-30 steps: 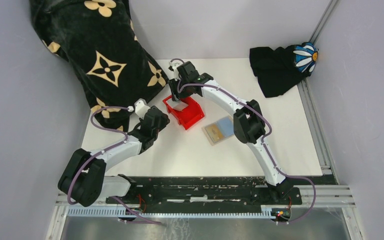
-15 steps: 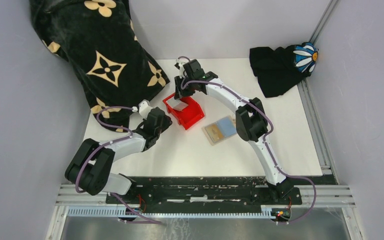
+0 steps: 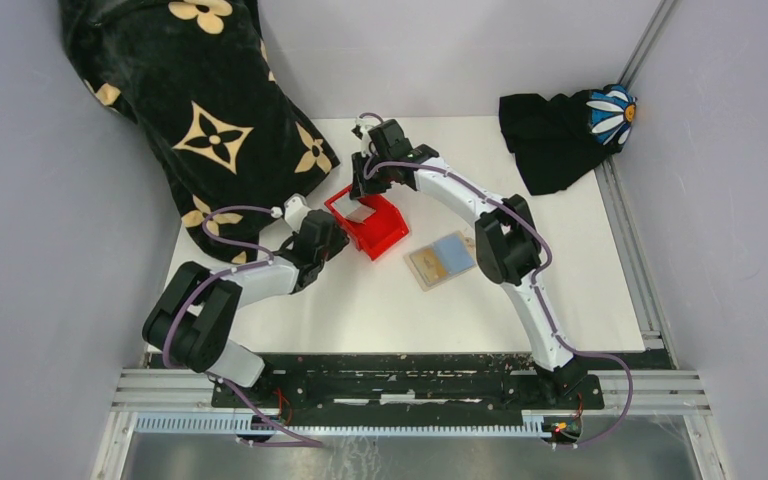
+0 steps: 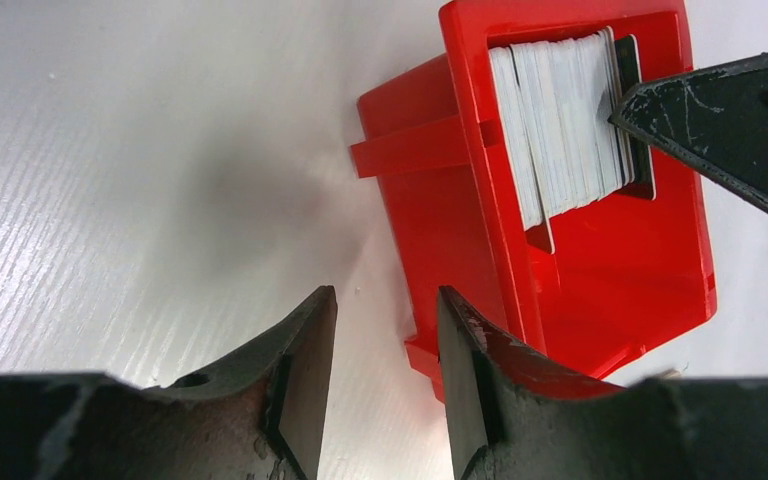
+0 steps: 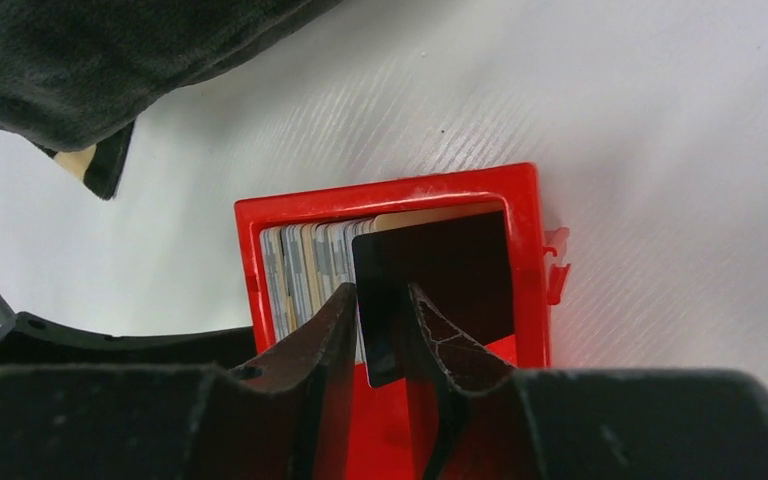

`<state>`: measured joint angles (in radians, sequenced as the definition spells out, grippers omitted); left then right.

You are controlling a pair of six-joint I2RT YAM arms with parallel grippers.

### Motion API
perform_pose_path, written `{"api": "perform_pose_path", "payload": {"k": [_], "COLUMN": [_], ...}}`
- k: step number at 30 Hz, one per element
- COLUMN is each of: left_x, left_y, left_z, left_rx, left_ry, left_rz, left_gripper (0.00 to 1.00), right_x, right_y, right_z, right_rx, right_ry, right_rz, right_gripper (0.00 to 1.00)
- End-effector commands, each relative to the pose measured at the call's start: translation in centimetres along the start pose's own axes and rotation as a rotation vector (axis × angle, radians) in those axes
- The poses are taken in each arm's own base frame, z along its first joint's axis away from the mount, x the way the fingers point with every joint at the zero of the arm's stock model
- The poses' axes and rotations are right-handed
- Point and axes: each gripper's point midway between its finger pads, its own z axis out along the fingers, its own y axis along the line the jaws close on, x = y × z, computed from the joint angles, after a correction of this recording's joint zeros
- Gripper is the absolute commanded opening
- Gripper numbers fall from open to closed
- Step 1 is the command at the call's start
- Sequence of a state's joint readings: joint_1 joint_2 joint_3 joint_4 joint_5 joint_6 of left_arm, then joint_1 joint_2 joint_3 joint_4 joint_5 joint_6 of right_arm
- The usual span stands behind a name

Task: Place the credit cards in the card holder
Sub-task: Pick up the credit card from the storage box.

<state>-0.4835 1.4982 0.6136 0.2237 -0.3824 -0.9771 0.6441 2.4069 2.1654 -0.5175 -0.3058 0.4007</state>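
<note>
- The credit cards (image 4: 560,130) stood on edge inside the red bin (image 4: 465,120). They were packed face to face in a row against one end wall, with their faces set along the bin's length.
- The right gripper (image 5: 382,300) reached down into the bin from above. Its fingers stood narrowly apart, one on each side of the dark card (image 5: 450,270), the last card at the free end of the row. The pads faced the card's two faces.
- Whether the pads pressed the dark card could not be told.
- The left gripper (image 4: 385,295) sat outside the bin, just beside its outer wall and low over the table (image 3: 580,270). Its fingers were parted with only bare table between them, and it held nothing.
- The right arm was the nearer arm to the cards. Extraction was judged to need a straight lift along the card's own plane.
- The card holder (image 3: 438,262) lay open and flat on the table. It was near the bin, not touching it, on the robot's right and closer to the bases.
</note>
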Motion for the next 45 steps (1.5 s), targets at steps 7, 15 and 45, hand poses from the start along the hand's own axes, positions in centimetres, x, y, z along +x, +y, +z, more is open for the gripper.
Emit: {"api": "perform_pose_path", "payload": {"k": [7, 15, 45], "left_x": [-1.6, -2.2, -1.4], "left_y": [-2.2, -2.4, -11.8], "left_z": [0.5, 0.0, -9.8], "left_rx": [0.050, 0.054, 0.704], "left_ry": [-0.043, -0.054, 0.035], "left_rz": [-0.047, -0.033, 0.239], "left_gripper": [0.49, 0.49, 0.49], "right_x": [-3.3, -3.3, 6.8], "right_y": [3.6, 2.2, 5.0], "right_z": [-4.3, -5.7, -22.6], "right_rx": [-0.035, 0.084, 0.049], "right_ry": [-0.104, -0.135, -0.241], "right_rz": [-0.039, -0.106, -0.152], "right_gripper": [0.26, 0.09, 0.01]}}
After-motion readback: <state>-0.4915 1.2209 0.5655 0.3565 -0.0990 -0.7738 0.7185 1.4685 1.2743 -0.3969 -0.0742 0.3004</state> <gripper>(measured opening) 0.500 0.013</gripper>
